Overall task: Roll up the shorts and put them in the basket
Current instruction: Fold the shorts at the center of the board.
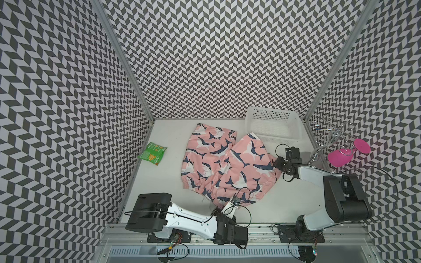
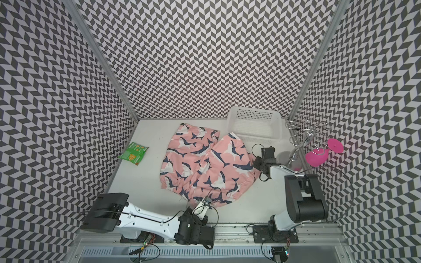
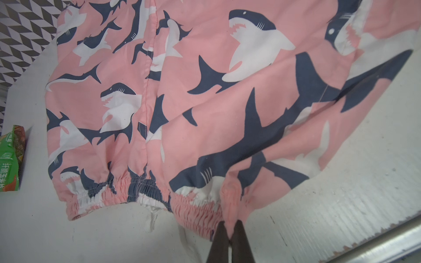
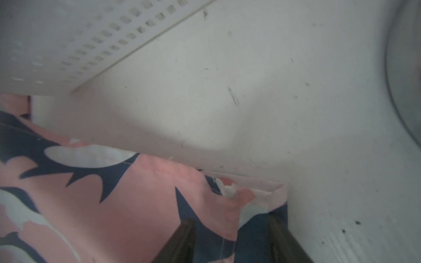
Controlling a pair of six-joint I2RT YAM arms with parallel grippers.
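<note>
The pink shark-print shorts [image 1: 227, 164] [image 2: 205, 164] lie spread on the white table, legs toward the back wall and gathered waistband toward the front. My left gripper [image 1: 235, 202] [image 2: 206, 202] is shut on a pinch of the waistband [image 3: 205, 216] at its near right part; the dark fingers [image 3: 219, 241] meet on pink fabric in the left wrist view. My right gripper [image 1: 276, 162] [image 2: 256, 162] sits at the shorts' right edge. Its fingers [image 4: 180, 241] stand apart in the right wrist view, with a fold of that edge [image 4: 230, 205] between them.
A white perforated basket [image 1: 272, 127] [image 4: 68, 45] stands at the back right, close to the shorts. A green snack packet [image 1: 152, 153] [image 3: 10, 159] lies by the left wall. A wire stand [image 1: 328, 134] holding a pink glass [image 1: 339, 157] is at the right wall.
</note>
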